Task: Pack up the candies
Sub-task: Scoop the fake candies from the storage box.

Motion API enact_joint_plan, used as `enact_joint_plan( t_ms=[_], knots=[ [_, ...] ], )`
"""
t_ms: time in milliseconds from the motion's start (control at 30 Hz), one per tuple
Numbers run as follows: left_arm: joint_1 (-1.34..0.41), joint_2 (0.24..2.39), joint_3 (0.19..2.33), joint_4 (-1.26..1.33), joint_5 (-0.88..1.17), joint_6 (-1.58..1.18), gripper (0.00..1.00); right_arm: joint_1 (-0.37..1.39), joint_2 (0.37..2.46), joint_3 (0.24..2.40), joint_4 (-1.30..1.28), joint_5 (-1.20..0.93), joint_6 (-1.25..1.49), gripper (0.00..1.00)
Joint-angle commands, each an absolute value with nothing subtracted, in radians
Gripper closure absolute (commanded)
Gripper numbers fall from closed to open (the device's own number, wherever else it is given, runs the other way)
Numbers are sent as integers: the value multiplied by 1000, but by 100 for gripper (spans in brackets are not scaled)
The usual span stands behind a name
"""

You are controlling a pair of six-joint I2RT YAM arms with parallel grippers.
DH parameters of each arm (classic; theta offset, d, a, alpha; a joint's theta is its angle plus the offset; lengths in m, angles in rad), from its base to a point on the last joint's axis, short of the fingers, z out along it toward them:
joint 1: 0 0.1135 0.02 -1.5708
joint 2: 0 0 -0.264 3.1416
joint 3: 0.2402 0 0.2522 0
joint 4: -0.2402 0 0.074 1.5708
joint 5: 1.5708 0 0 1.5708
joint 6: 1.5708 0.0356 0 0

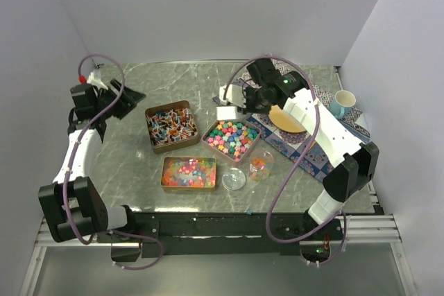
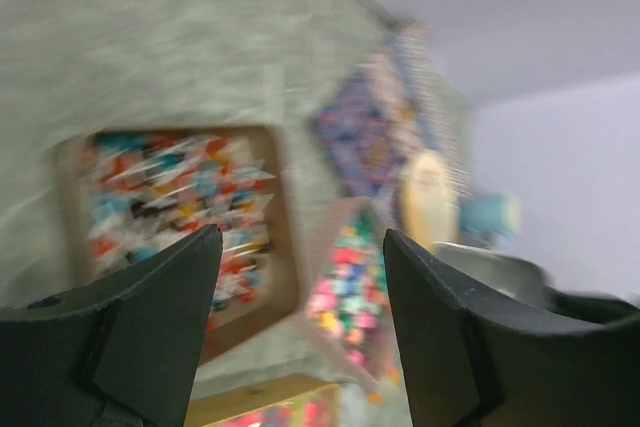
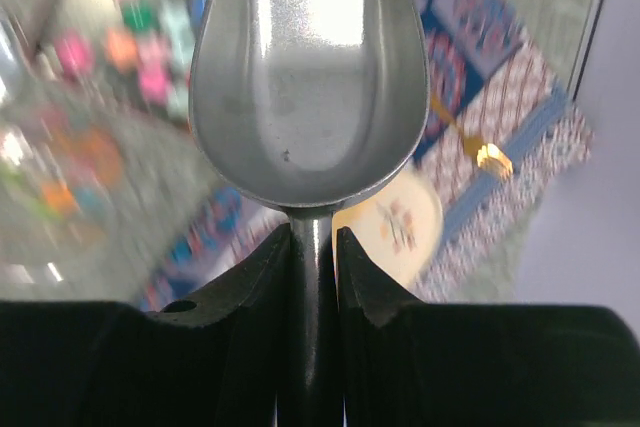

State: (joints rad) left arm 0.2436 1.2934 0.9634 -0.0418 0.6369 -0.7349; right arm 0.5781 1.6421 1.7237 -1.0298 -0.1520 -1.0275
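Note:
Three copper tins hold the candies: wrapped stick sweets (image 1: 171, 126), chunky pastel pieces (image 1: 232, 138) and tiny glossy beads (image 1: 188, 172). My right gripper (image 1: 248, 99) hovers just behind the tin of pastel pieces, shut on the handle of a metal scoop (image 3: 310, 67). The scoop's bowl is empty. In the right wrist view the gripper (image 3: 313, 247) clamps the thin handle, with blurred pastel candies (image 3: 150, 27) below on the left. My left gripper (image 1: 122, 99) is open at the table's far left, holding nothing. Between its fingers (image 2: 300, 287) the blurred stick sweets (image 2: 170, 187) and pastel pieces (image 2: 350, 287) show.
A clear round jar (image 1: 261, 165) holding a few candies stands in front of the pastel tin, with its lid (image 1: 233, 179) lying beside it. A patterned mat (image 1: 316, 147) on the right carries a round wooden disc (image 1: 286, 119). A pale blue mug (image 1: 341, 104) stands at the far right.

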Motion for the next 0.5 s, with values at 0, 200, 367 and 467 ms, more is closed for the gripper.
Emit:
enact_joint_plan(
  t_ms=[0,200,367,467],
  knots=[
    [241,1258,859,-261,359,-649,29,551,1635,1732,-1216,47,-1305,100],
    [239,1207,706,-137,416,-753,30,545,1716,1793,-1249,161,-1408,100],
    [239,1195,706,-166,407,-729,30,546,1795,1865,-1282,236,-1486,100],
    [241,1187,683,-149,422,-747,29,557,1828,1885,-1305,273,-1520,100]
  ],
)
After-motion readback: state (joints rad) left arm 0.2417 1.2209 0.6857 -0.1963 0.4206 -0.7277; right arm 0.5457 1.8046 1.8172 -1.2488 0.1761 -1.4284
